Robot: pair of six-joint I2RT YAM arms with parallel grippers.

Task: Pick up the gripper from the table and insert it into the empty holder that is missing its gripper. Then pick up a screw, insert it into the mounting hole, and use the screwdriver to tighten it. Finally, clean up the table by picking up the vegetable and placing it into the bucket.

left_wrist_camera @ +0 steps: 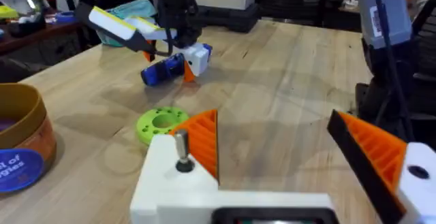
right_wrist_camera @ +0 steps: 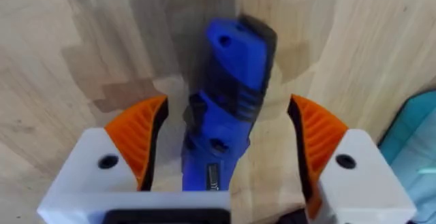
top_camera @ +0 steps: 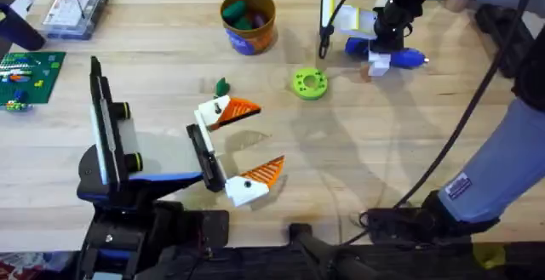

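Note:
The blue screwdriver [top_camera: 406, 57] lies on the table at the far right. My right gripper [top_camera: 385, 55] is lowered over it, open, with the blue body [right_wrist_camera: 228, 108] between the orange pads [right_wrist_camera: 139, 132] and a gap on each side. My left gripper [top_camera: 266, 135] hangs open and empty over the table's middle, its fingers [left_wrist_camera: 197, 142] spread wide. The small dark-green vegetable [top_camera: 222, 86] lies just beyond it. The orange-brown bucket [top_camera: 249, 22] stands at the back centre with green pieces inside. The once loose gripper is in its holder on my left arm, and the screw stands in the mounting hole.
A light-green disc with a hole [top_camera: 309, 82] lies between the bucket and the screwdriver. A clear box with a red-handled tool [top_camera: 75, 8] and a green board [top_camera: 30, 76] sit at the far left. My right arm [top_camera: 511, 157] is at the right edge.

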